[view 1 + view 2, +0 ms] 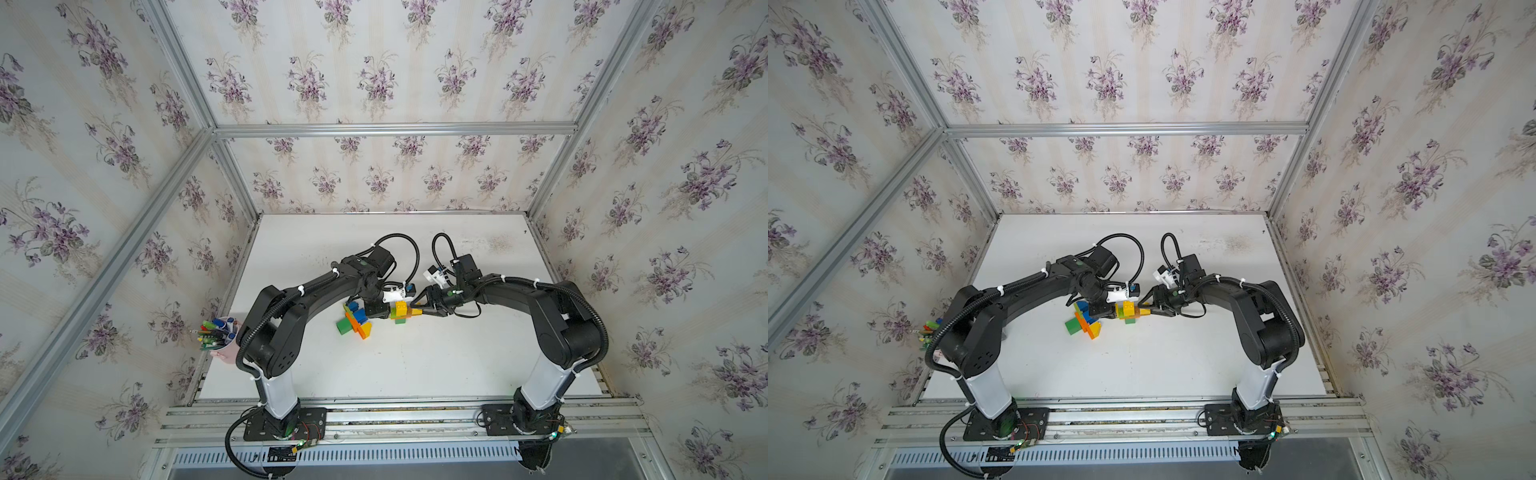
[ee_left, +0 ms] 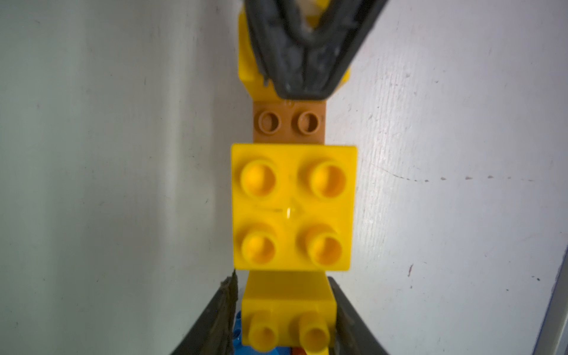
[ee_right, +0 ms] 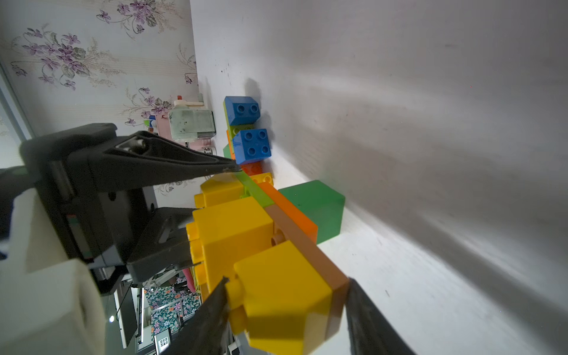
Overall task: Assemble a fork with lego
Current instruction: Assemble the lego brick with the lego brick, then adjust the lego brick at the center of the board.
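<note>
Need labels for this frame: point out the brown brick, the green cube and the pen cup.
brown brick (image 2: 289, 132): left wrist view, just below its two studs.
green cube (image 3: 322, 212): right wrist view, on its broad face.
pen cup (image 1: 228, 352): a top view, on its pink wall.

No legible text, no brand marks, no numbers, no signs on any surface

White table (image 1: 415, 365) — lego (image 1: 355, 322) cluster near middle

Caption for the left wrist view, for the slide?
Yellow-and-brown lego strip between left gripper and right gripper over the white table.
</note>
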